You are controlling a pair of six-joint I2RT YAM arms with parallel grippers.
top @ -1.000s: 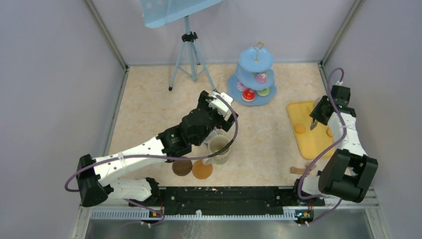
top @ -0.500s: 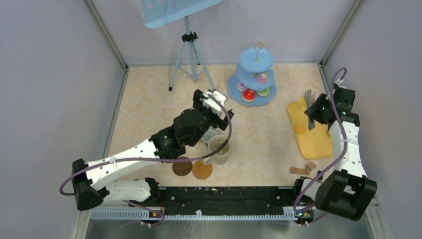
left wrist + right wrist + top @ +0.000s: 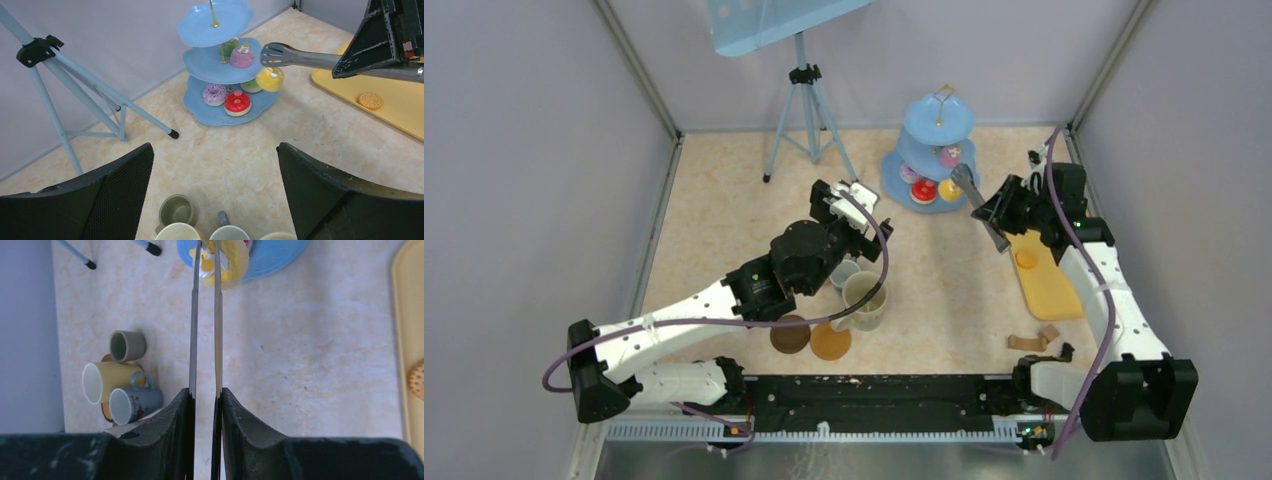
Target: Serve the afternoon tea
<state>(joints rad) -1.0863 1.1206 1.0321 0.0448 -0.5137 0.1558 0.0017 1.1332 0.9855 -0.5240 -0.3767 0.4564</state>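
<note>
The light-blue three-tier cake stand (image 3: 939, 150) stands at the back, with several toy cakes on its lower tiers (image 3: 220, 75). My right gripper (image 3: 1002, 212) is shut on the metal tongs (image 3: 205, 315). The tongs pinch a yellow toy cake (image 3: 270, 79) beside the stand's bottom tier (image 3: 222, 260). My left gripper (image 3: 852, 200) is open and empty above the mugs (image 3: 215, 147). The large cream mug (image 3: 865, 298), a small grey mug (image 3: 127, 345), the yellow mug (image 3: 107, 381) and another grey mug (image 3: 135, 405) stand clustered mid-table. Two brown coasters (image 3: 790, 335) lie in front of them.
A flat yellow tray (image 3: 1044, 275) at the right holds a round biscuit (image 3: 1025, 258). A light-blue tripod (image 3: 809, 110) stands at the back left. Small brown pieces (image 3: 1034, 340) lie near the right arm's base. Walls enclose the table.
My right arm has swung left from over the yellow tray to the cake stand, carrying the tongs with the yellow cake. My left arm has barely moved.
</note>
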